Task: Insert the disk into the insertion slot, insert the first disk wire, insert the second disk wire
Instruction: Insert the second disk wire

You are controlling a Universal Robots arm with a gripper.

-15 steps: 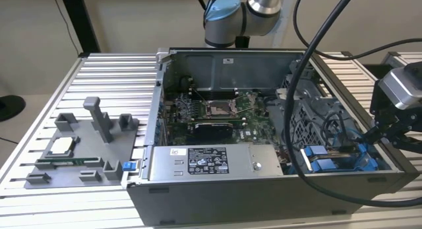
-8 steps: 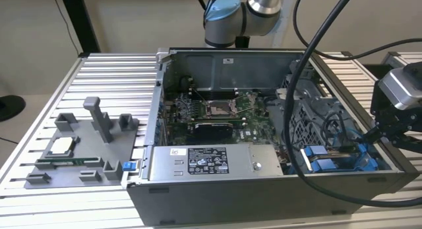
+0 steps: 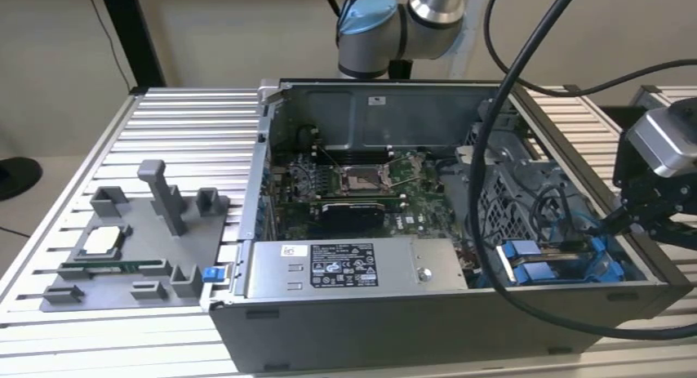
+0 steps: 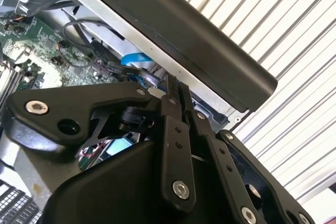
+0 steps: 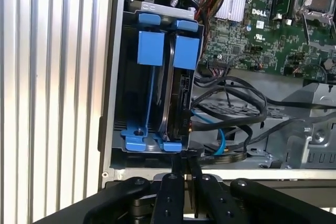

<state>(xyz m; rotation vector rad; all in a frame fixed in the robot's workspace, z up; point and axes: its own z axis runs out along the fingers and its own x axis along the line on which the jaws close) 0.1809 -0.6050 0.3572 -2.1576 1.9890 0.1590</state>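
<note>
The disk (image 5: 179, 95) stands on edge in the insertion slot (image 5: 130, 103), held by its blue carrier (image 5: 187, 51), with a second blue carrier (image 5: 150, 47) beside it. A black wire (image 5: 231, 109) and a thin blue wire (image 5: 209, 121) run up to the disk's edge, where a black plug (image 5: 192, 125) sits. My gripper (image 5: 182, 165) hovers with its tips just inside the case wall, in line with the disk, its fingers pressed together with nothing visible between them. In the second wrist view the gripper (image 4: 175, 86) points at a blue wire (image 4: 137, 59). The exterior view shows the gripper (image 3: 623, 223) above the bay (image 3: 557, 265).
The open computer case holds a motherboard (image 3: 354, 186), a labelled grey power-supply box (image 3: 360, 268) and a perforated grey cage (image 3: 512, 200). Its black rim (image 4: 173, 30) runs close to my fingers. A grey fixture (image 3: 130, 247) sits on the ribbed table (image 3: 185, 133) at the exterior view's left.
</note>
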